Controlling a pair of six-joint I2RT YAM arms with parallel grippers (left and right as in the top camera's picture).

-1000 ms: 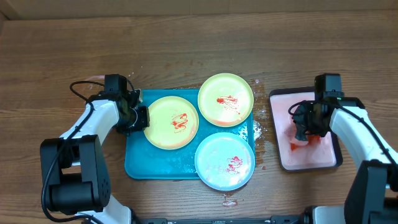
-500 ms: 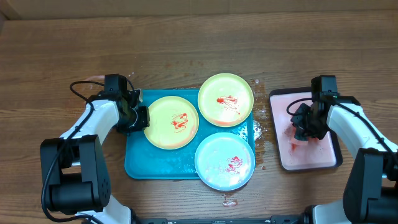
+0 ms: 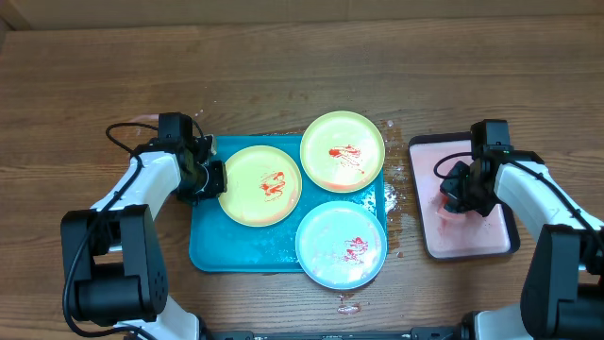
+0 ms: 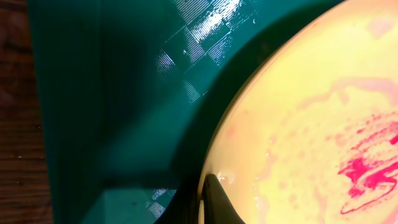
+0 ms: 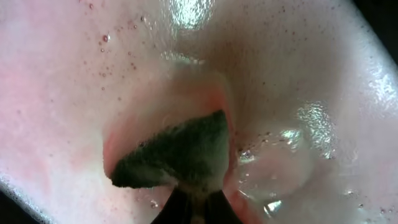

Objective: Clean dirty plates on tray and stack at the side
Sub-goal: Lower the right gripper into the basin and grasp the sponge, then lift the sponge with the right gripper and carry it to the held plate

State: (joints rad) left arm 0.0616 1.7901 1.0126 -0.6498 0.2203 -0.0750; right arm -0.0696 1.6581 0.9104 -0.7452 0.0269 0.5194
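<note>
Three sauce-smeared plates lie on the teal tray: a yellow-green plate at left, another yellow-green plate at the back, and a pale blue plate in front. My left gripper is shut on the left plate's rim, one dark finger lying over the edge. My right gripper is down in the pink tray, shut on a sponge with a dark green face and a red body, in soapy water.
Water drops and a red smear lie on the wood around the teal tray's right and front edges. The black-rimmed pink tray stands to the right of it. Cardboard lines the table's back edge.
My right gripper has closed on the sponge and moved slightly down in the pink tray. The left arm and the plates have not moved.
</note>
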